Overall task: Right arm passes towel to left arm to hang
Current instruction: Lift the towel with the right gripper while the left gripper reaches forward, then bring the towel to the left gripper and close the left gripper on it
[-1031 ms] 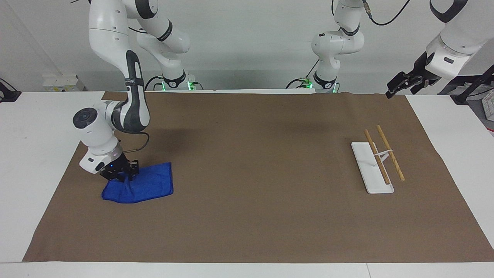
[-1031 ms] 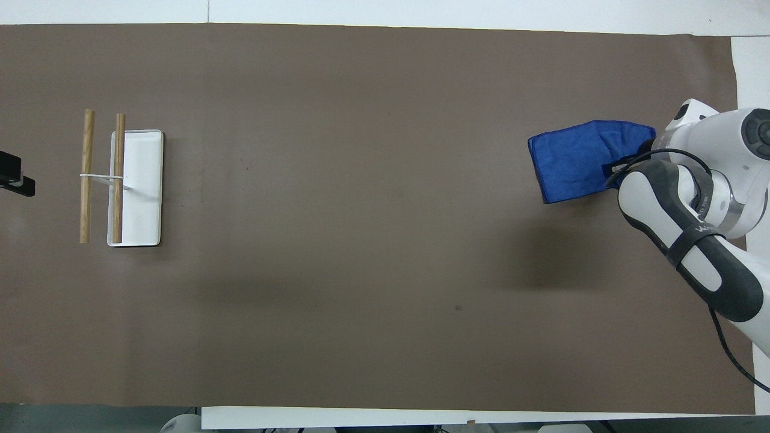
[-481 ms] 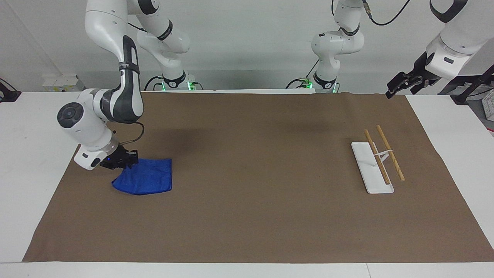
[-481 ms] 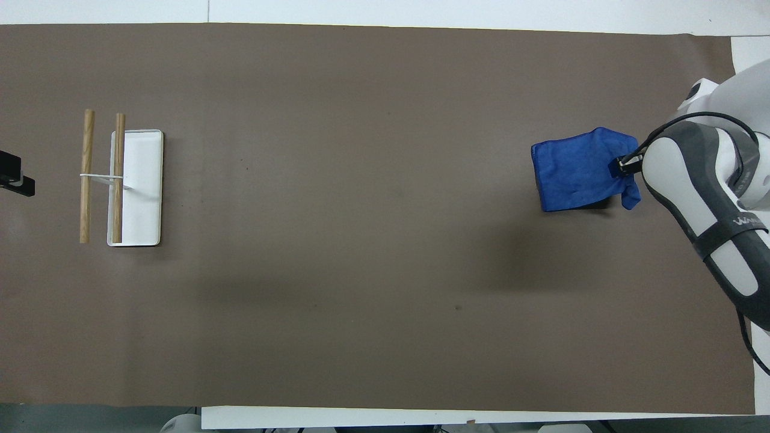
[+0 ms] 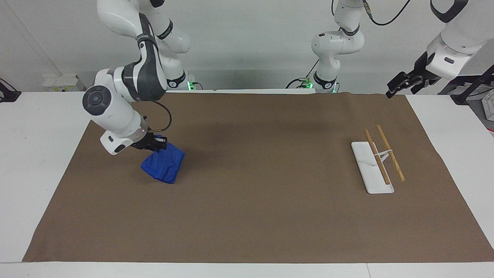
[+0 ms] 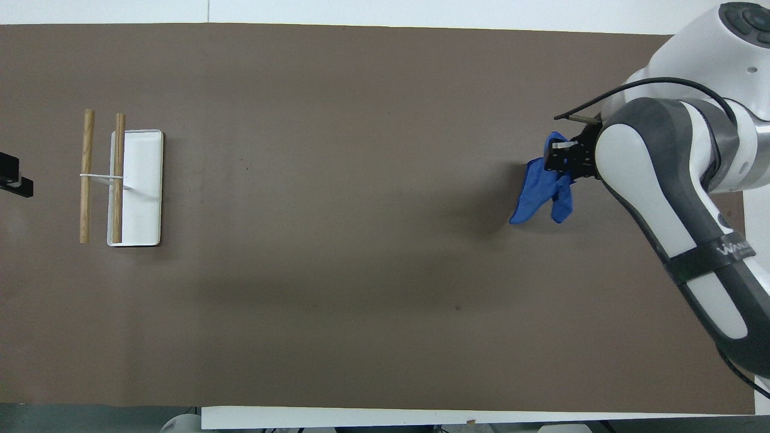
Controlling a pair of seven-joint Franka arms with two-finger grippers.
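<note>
The first step looks done: the right gripper (image 5: pixel 156 143) is pinched on one edge of the towel (image 5: pixel 164 166), which hangs bunched below it over the brown mat (image 5: pixel 247 216), at the right arm's end of the table (image 5: pixel 34 154) and well apart from the rack (image 5: pixel 372 168). In the facing view the towel's lowest corner seems at or just above the mat; I cannot tell whether it touches. By my reading, what remains is most of the job: carrying the towel toward the rack, handing it to the left arm, and draping it over one of the rack's two wooden bars (image 5: pixel 389 152). The left gripper (image 5: pixel 403 83) waits raised near the rack's end of the mat, off the rack's outer side, its fingers spread and empty. No container is in view; the rack's white base (image 6: pixel 144 186) is a flat tray with nothing on it, and both bars are bare.
</note>
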